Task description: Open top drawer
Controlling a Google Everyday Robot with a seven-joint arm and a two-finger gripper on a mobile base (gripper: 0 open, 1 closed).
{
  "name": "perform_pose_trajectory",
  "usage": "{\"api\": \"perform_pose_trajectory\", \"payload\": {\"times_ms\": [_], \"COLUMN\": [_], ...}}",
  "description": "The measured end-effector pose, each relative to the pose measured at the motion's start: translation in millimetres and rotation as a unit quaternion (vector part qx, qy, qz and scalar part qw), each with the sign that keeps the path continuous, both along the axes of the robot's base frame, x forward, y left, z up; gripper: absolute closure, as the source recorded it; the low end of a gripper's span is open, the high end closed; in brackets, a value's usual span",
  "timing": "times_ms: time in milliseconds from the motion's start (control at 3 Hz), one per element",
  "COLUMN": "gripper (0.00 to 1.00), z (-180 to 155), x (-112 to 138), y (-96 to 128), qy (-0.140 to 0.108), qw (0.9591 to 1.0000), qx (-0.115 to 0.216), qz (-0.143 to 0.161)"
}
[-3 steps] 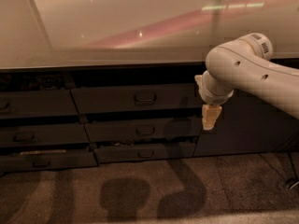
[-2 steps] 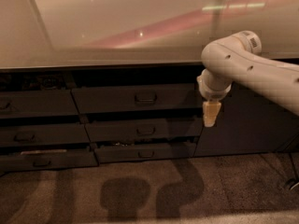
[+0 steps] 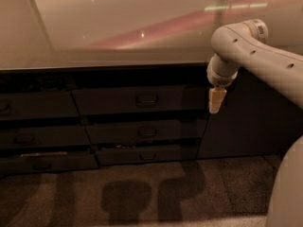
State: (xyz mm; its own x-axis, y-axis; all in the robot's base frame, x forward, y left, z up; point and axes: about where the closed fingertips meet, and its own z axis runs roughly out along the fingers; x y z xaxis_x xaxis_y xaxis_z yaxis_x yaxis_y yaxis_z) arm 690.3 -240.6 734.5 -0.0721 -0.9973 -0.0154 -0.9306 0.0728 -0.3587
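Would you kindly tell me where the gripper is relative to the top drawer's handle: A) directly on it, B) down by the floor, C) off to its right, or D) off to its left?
C: the gripper hangs by the right end of the top drawer, well clear of the handle.

The tan claw (image 3: 214, 101) hangs right of the dark grey top drawer (image 3: 109, 100). The arm (image 3: 246, 46) is white, the worktop (image 3: 94, 32) pale.

gripper (image 3: 214, 102) just right of top drawer (image 3: 109, 100) | lower drawer (image 3: 118, 133) beneath it
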Motion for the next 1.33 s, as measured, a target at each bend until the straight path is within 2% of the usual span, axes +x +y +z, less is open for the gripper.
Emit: {"api": "perform_pose_trajectory", "payload": {"times_ms": [667,1000,1333], "gripper": [0.0,0.0,0.0], "z": [-3.3,-24.3,-24.3], "x": [2.2,3.2,3.2], "y": [7.0,27.1,27.1], "qy": [0.004,0.014,0.014], "qw": [0.9999,0.9982,0.9982], "qx": [-0.01,-0.052,-0.052], "qz": [0.005,0.026,0.026]}}
